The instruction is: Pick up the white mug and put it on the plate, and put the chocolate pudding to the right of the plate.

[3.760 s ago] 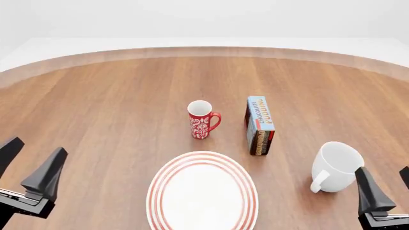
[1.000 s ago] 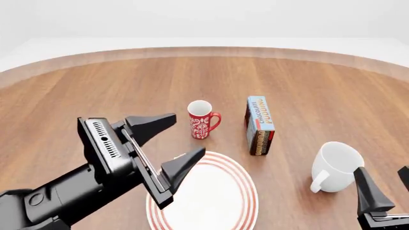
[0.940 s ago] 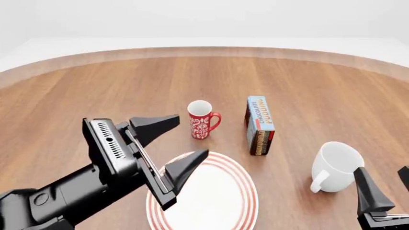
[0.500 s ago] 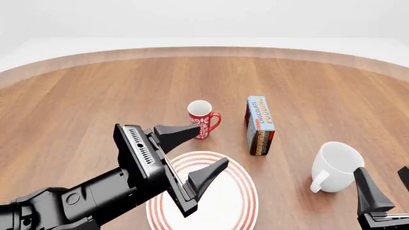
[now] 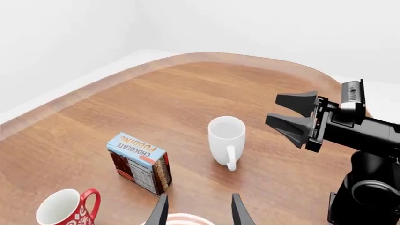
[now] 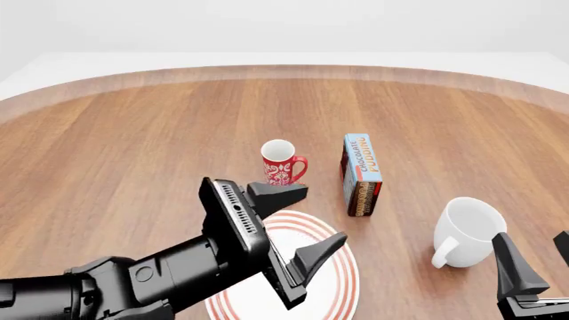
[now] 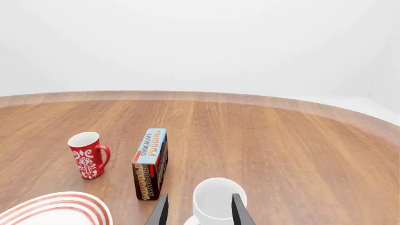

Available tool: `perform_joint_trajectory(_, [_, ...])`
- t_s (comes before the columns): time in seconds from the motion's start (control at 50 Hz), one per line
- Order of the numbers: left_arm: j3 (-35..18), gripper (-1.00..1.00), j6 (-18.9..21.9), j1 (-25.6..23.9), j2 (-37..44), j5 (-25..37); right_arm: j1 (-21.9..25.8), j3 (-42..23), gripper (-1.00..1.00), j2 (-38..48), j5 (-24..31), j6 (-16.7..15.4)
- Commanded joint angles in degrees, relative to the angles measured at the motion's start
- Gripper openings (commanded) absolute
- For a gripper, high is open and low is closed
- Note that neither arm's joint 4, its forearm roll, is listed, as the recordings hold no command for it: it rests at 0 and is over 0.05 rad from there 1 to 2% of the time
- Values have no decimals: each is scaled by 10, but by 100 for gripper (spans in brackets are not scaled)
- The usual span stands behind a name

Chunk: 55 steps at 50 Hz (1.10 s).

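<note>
The white mug [image 6: 467, 230] stands upright at the front right, its handle toward me; it also shows in the left wrist view [image 5: 226, 140] and the right wrist view [image 7: 218, 204]. The plate [image 6: 342, 283] lies at the front centre, partly under my left arm. The chocolate pudding [image 6: 362, 173] stands on its long edge behind and right of the plate, and shows in the left wrist view [image 5: 138, 161]. My left gripper [image 6: 326, 213] is open and empty above the plate. My right gripper [image 6: 532, 235] is open and empty, just right of and nearer than the white mug.
A red mug with a white pattern [image 6: 280, 167] stands behind the plate, left of the pudding. The round wooden table's edge [image 6: 284, 70] curves along the back. The right arm shows in the left wrist view [image 5: 350, 126].
My left arm has swung in from the left and moved right, over the plate, with its gripper open. The right gripper, both mugs, the pudding and the plate have not moved.
</note>
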Motion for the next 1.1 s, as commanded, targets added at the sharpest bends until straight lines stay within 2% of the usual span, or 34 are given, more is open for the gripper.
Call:
perform_joint_trajectory(0.02, [-18,100,-5,-15,30,-1,0,0,100,0,0,0])
perform_joint_trajectory(0.72, [-87,100,-17,-56,109,27,0,0,100,0,0,0])
perform_joint_trajectory(1.1, [-106,100,-25,-59,139,22,0,0,100,0,0,0])
